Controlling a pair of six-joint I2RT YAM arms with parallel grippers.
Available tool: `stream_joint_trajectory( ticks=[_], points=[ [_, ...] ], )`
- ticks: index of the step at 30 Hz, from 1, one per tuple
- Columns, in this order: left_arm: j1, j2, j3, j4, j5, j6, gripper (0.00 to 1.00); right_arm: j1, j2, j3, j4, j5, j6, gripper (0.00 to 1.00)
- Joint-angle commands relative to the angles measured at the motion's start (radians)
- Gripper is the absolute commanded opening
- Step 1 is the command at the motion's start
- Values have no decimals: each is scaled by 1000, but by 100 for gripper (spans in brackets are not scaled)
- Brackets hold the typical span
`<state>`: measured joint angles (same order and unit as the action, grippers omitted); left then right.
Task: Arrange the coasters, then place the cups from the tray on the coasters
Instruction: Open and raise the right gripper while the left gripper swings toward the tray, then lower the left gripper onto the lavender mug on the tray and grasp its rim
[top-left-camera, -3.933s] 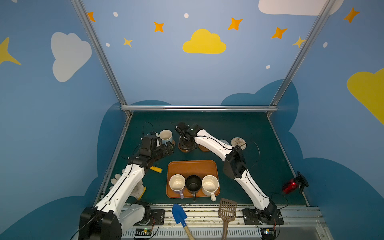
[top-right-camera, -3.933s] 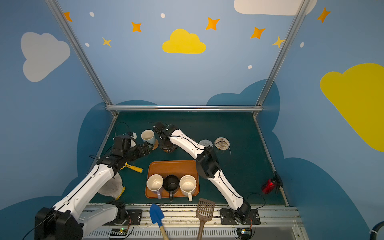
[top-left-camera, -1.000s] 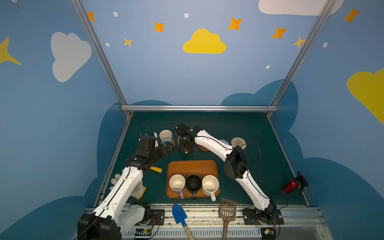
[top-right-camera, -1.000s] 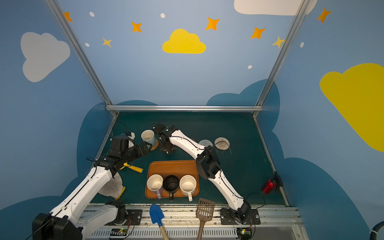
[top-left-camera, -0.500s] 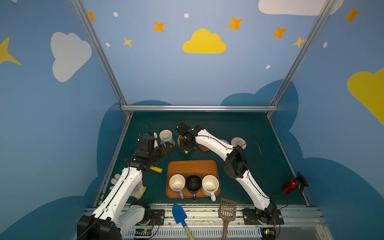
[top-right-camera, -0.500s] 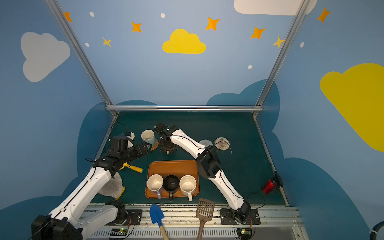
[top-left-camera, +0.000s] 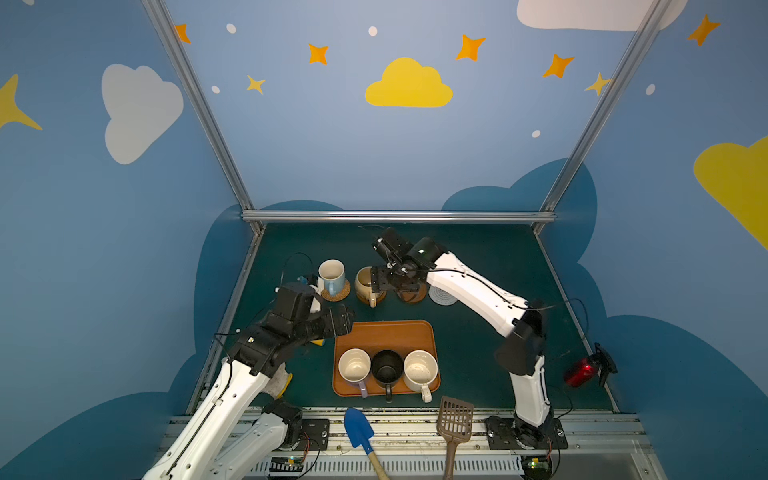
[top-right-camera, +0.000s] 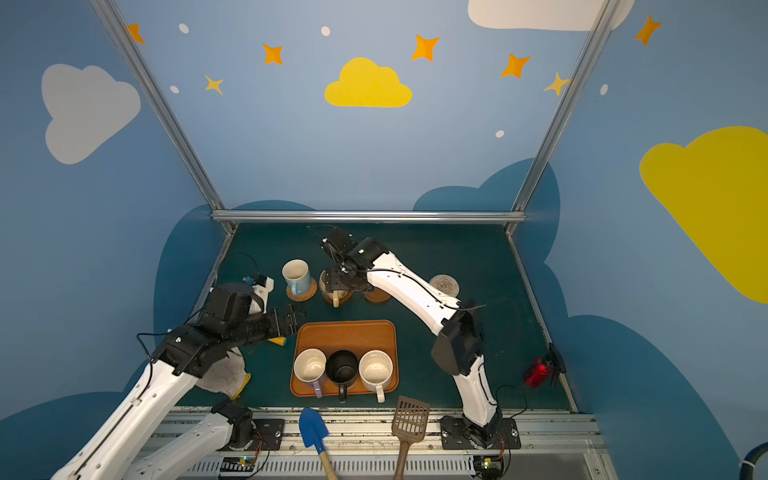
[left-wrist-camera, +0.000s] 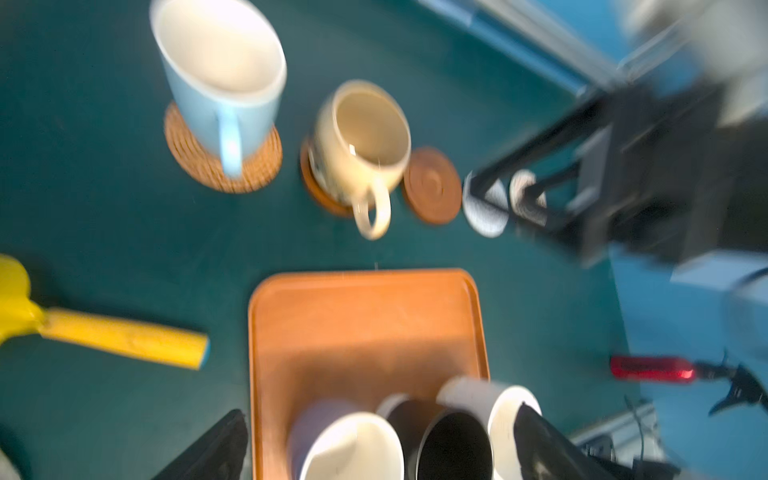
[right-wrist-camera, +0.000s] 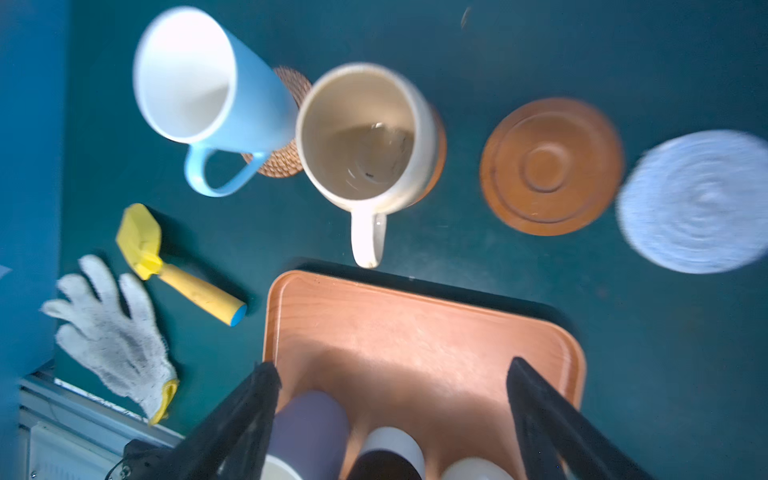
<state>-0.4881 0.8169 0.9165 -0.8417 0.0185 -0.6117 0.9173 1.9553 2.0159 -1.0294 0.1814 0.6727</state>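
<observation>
**Right gripper** (right-wrist-camera: 390, 363): released. Its fingers (right-wrist-camera: 532, 399) stand wide apart with nothing between them. In both top views you have it above the coaster row, over the gap between the tan mug (top-left-camera: 365, 282) and the second brown coaster (right-wrist-camera: 550, 166).

**Tan mug:** upright on a brown coaster (left-wrist-camera: 322, 195), handle pointing at the tray (top-left-camera: 384, 332). The gripper is not touching it.

**Blue mug** (top-left-camera: 331, 274): upright on the woven coaster (top-left-camera: 338, 296), just left of the tan mug. Its handle points toward the near side.

**Bare coasters:** the second brown coaster has no mug on it. The grey-white coaster (top-left-camera: 442, 296) lies just to its right. The rope coaster (top-right-camera: 444, 284) is at the right end of the row, just behind your right arm.

**Tray:** it sits mid-table, in front of the coaster row. Three mugs stand side by side along its near edge, with their handles toward that edge:
- lavender mug (top-left-camera: 354, 365)
- black mug (top-left-camera: 387, 368)
- speckled cream mug (top-left-camera: 420, 368)

The far half of the tray is bare.

**Left gripper** (left-wrist-camera: 380, 413): open and empty. In the top views you have it hovering by the tray's far left corner. The left wrist view is blurred.

**Off-task:** a yellow trowel (right-wrist-camera: 178, 270) and a white glove (right-wrist-camera: 112, 332) lie left of the tray.
</observation>
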Motion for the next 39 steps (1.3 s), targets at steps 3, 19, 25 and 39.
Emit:
stream_joint_trajectory(
  ticks=[3,19,25,39],
  points=[
    [-178,-22,-81,-118,-162,-176,100,-1,-164,-193,134,184,-138,97],
    [-602,93,-205,-79,-376,-479,97,-118,-509,-609,369,74,-147,97],
    [-629,125,-206,-77,-358,-501,86,-139,-533,-629,372,67,-132,97],
    [-653,202,-247,-55,-327,-543,79,-150,-458,-621,372,0,-99,97]
  ],
)
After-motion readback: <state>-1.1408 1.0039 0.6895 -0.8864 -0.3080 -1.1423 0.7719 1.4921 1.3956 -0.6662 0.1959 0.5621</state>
